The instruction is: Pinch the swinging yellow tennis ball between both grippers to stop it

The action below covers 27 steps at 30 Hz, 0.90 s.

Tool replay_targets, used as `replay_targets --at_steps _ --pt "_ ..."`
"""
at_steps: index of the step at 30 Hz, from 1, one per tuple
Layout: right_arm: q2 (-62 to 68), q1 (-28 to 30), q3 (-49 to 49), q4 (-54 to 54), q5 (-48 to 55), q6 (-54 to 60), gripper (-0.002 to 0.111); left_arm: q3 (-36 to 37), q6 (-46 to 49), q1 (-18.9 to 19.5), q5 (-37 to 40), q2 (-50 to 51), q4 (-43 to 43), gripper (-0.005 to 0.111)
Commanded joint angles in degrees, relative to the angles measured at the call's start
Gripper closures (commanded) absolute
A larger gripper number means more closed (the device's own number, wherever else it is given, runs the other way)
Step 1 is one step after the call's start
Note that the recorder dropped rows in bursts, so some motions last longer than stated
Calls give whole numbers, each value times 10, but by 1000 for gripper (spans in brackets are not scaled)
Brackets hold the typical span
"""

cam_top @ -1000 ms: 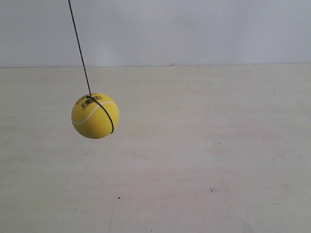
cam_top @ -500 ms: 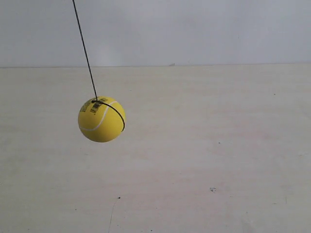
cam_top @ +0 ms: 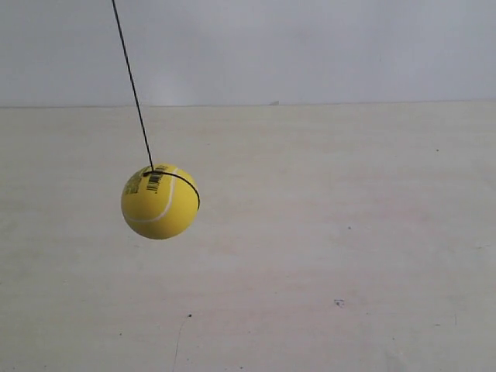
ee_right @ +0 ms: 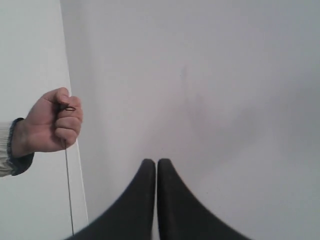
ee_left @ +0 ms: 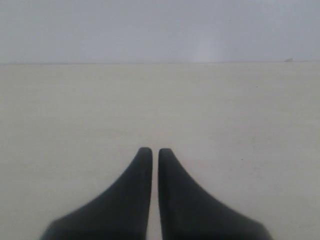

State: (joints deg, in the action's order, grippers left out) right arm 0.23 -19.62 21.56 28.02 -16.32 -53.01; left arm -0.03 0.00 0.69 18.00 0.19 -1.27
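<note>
The yellow tennis ball hangs in the air on a thin black string at the left of the exterior view, above the pale tabletop. Its white seam and black printed label face the camera. Neither gripper shows in the exterior view. In the left wrist view my left gripper is shut with nothing between its black jaws, and the ball is out of that view. My right gripper is shut and empty too, facing a white wall, with the string hanging to one side.
A person's hand holds the string's upper end in the right wrist view. A pale wall stands behind the table. Small dark specks mark the tabletop.
The ball has swung slightly right and then back a little left, sinking lower in the exterior view and turning so its label faces more forward.
</note>
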Motion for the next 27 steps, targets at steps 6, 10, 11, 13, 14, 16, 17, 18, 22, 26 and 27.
replay_targets --at_steps 6,10,11,13,14,16,17,18,22,26,27 --pt "-2 97 -98 -137 4 0 108 0 4 1 -2 -2 0 102" --pt "-2 139 -151 -140 3 0 108 0 4 1 -2 -2 0 102" --pt "-2 146 -162 -140 3 0 108 0 4 1 -2 -2 0 102" --pt "-2 151 -208 -140 3 0 108 0 4 1 -2 -2 0 102" --pt "-2 151 -216 -140 3 0 108 0 4 1 -2 -2 0 102" --pt "-2 151 -216 -142 84 0 108 0 4 1 -2 -2 0 102" --pt "-2 151 -216 -146 129 0 108 0 4 1 -2 -2 0 102" --pt "-2 151 -216 -146 152 0 108 0 4 1 -2 -2 0 102" --pt "-2 151 -216 -146 197 0 108 0 4 1 -2 -2 0 102" --pt "-2 151 -216 -146 208 0 108 0 4 1 -2 -2 0 102" --pt "-2 151 -216 -146 224 0 108 0 4 1 -2 -2 0 102"
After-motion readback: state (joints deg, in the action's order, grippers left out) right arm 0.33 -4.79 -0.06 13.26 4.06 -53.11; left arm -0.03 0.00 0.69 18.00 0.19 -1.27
